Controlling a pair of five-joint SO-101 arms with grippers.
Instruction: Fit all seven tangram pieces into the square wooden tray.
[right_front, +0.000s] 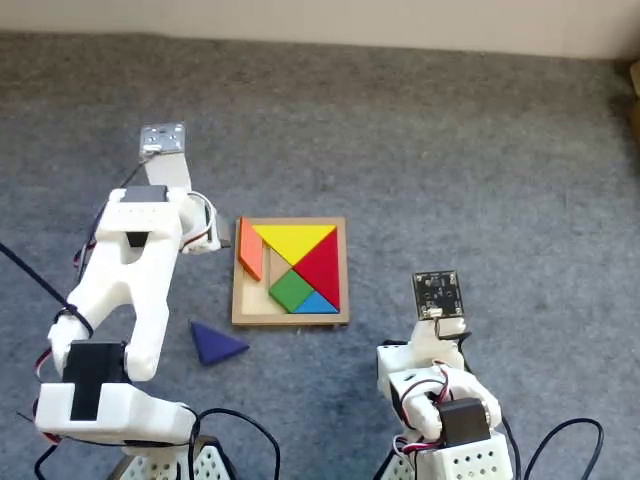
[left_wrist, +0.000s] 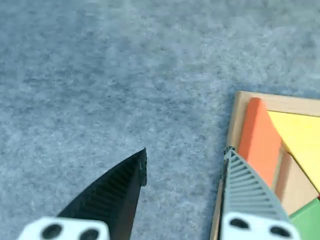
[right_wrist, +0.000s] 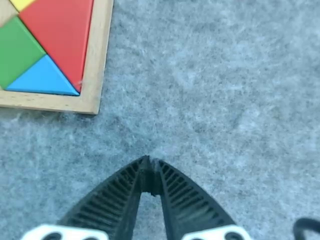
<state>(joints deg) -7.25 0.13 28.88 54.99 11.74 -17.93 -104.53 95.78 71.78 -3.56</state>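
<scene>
The square wooden tray (right_front: 290, 321) lies mid-table and holds a yellow triangle (right_front: 295, 241), a red triangle (right_front: 322, 268), a green square (right_front: 291, 290) and a light blue triangle (right_front: 317, 302). An orange parallelogram (right_front: 250, 248) leans slantwise along the tray's left rim (left_wrist: 235, 120), not lying flat. On the carpet left of the tray's near corner lies a dark blue triangle (right_front: 215, 342). My left gripper (left_wrist: 185, 150) is open just outside that rim; its pale finger (left_wrist: 245, 185) is at the rim beside the orange parallelogram (left_wrist: 259, 142). My right gripper (right_wrist: 150, 161) is shut and empty over carpet, off the tray's near right corner (right_wrist: 92, 102).
Grey carpet covers the whole table. My left arm (right_front: 130, 290) stretches along the tray's left side, just beyond the dark blue triangle. My right arm (right_front: 440, 400) is folded at the near edge. Cables run by both bases.
</scene>
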